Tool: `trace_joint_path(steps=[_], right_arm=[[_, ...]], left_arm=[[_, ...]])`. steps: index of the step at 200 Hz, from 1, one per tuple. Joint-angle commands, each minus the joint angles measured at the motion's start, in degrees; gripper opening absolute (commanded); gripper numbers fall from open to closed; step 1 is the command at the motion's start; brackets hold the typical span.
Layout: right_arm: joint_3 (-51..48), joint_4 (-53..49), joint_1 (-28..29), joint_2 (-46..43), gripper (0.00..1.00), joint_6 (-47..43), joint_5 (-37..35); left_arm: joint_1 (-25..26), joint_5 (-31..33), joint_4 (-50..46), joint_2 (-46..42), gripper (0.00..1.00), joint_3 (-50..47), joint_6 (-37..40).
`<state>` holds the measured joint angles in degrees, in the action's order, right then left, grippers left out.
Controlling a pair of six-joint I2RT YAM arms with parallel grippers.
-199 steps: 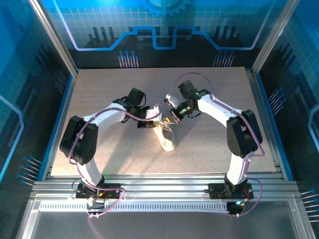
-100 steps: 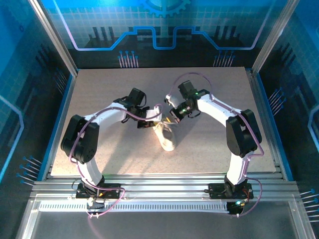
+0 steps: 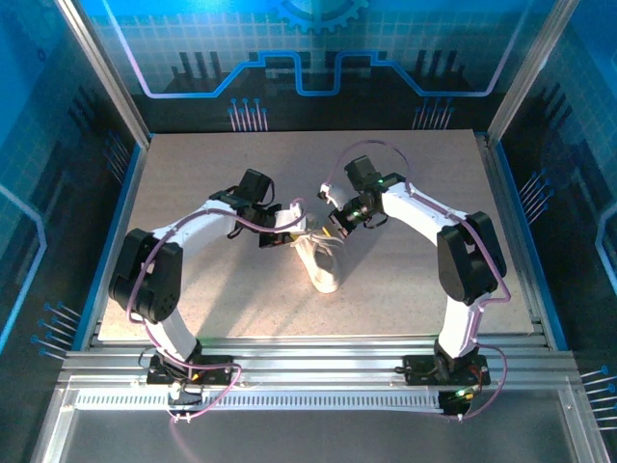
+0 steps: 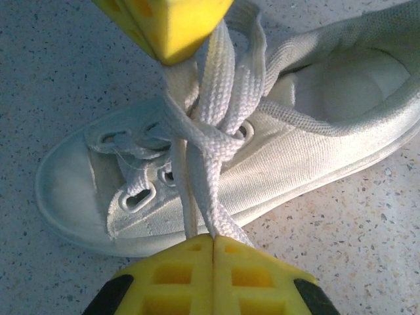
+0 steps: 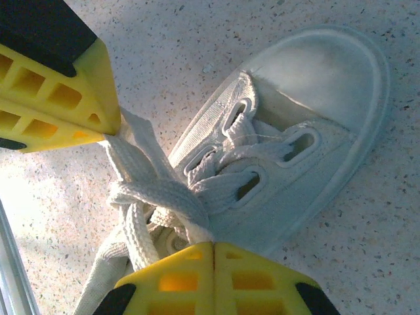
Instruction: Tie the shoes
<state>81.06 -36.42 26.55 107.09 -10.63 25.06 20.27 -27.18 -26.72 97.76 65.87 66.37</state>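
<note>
A small white sneaker (image 3: 323, 270) lies on the speckled table, toe towards the far edge. Its laces (image 4: 203, 134) cross in a loose knot over the eyelets. In the left wrist view, my left gripper (image 4: 213, 237) is shut on a lace strand that runs up to the knot, with the shoe (image 4: 328, 125) lying sideways beyond. My right gripper (image 5: 214, 244) is shut on another lace strand coming off the knot (image 5: 157, 193), above the shoe. From above, the left gripper (image 3: 292, 236) and right gripper (image 3: 330, 230) flank the shoe's laces, close together.
The beige speckled table (image 3: 193, 174) is walled by blue panels, and a metal rail (image 3: 308, 367) runs along its near edge. Both white arms arch inward from their bases. The other gripper's yellow fingers (image 5: 56, 98) hang close over the laces in each wrist view.
The left gripper has shut on the lace and drawn slightly left and back, its elbow swinging outward. The right arm and the shoe have hardly moved.
</note>
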Motion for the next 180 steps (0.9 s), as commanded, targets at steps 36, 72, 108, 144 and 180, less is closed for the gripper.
trace_joint_path(steps=[36, 72, 108, 144, 180], right_arm=[[-0.2, 0.0, -0.5, 0.2, 0.04, -0.3, -0.7], [-0.2, 0.8, -0.7, 0.4, 0.04, 0.3, 0.2], [-0.1, 1.1, -0.7, 0.7, 0.04, 0.4, 0.7], [0.5, 0.9, -0.7, 1.0, 0.03, -0.1, 0.7], [1.1, 0.7, -0.7, 1.3, 0.04, -0.4, 0.7]], left_arm=[[0.4, -1.0, -1.0, -3.3, 0.00, -3.4, -1.1], [3.4, -2.1, 2.3, -3.7, 0.00, -4.7, -5.5], [5.5, -2.5, 6.7, -3.4, 0.15, -5.9, -8.9], [4.2, -1.0, 6.3, -5.1, 0.24, -6.1, -7.9], [0.8, -1.3, 4.8, -7.3, 0.27, -6.0, -6.3]])
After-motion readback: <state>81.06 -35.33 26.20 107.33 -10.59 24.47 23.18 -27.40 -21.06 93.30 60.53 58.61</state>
